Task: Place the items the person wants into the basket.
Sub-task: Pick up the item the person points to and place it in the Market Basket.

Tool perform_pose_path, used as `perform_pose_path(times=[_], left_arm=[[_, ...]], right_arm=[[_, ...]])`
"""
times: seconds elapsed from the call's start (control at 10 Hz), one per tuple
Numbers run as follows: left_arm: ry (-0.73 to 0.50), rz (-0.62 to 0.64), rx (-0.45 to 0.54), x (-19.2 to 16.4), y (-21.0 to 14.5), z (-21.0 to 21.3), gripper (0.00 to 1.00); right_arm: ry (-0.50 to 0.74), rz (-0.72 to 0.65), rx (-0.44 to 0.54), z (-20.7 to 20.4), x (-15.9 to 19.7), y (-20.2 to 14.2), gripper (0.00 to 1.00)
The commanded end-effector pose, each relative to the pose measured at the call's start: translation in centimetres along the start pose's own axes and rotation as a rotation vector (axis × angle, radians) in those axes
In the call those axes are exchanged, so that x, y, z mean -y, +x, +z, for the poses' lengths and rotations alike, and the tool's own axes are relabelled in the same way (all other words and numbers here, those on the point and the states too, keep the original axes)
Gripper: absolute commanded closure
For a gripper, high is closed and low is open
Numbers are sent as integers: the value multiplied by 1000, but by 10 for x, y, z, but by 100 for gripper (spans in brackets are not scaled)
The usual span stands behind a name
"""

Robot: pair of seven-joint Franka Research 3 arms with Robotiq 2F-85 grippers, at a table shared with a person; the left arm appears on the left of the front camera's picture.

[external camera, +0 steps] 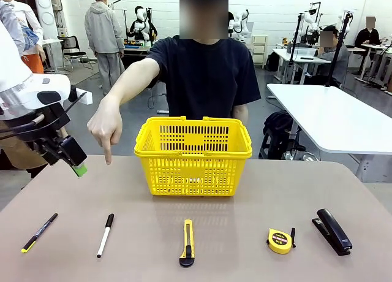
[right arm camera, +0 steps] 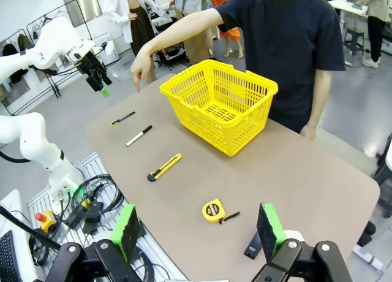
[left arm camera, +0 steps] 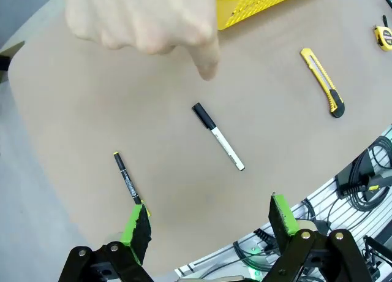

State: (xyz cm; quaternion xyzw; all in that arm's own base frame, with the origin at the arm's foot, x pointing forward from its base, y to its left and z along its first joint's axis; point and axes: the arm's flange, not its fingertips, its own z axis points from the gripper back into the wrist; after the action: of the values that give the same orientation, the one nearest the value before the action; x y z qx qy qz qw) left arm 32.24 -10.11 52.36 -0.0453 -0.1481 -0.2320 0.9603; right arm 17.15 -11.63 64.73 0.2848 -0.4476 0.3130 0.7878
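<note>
Brown tabletop on my feed, left gripper and right gripper both hanging wide open, nothing held. Marker, utility knife and tape measure lie in a row before the basket, outside it. Person's hand points down above the marker.

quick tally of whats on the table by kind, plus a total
pens: 2, thin black pen with yellow tip, white marker with black cap
yellow-and-black utility knife: 1
small round yellow tape measure: 1
black stapler: 1
bright yellow plastic basket: 1
total: 6
</note>
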Motion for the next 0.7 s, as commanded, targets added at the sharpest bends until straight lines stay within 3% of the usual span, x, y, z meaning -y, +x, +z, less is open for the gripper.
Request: perform_pose_path(times=[0.0, 0.4, 0.6], left_arm=[[9, 7, 10, 3, 1, 2, 0], [-9, -9, 6, 3, 1, 2, 0], [25, 68, 49, 14, -7, -24, 0]], right_arm=[[2, -1, 2, -2, 1, -1, 0], [2, -1, 2, -2, 1, -1, 0], [2, -1, 2, -2, 1, -1, 0]])
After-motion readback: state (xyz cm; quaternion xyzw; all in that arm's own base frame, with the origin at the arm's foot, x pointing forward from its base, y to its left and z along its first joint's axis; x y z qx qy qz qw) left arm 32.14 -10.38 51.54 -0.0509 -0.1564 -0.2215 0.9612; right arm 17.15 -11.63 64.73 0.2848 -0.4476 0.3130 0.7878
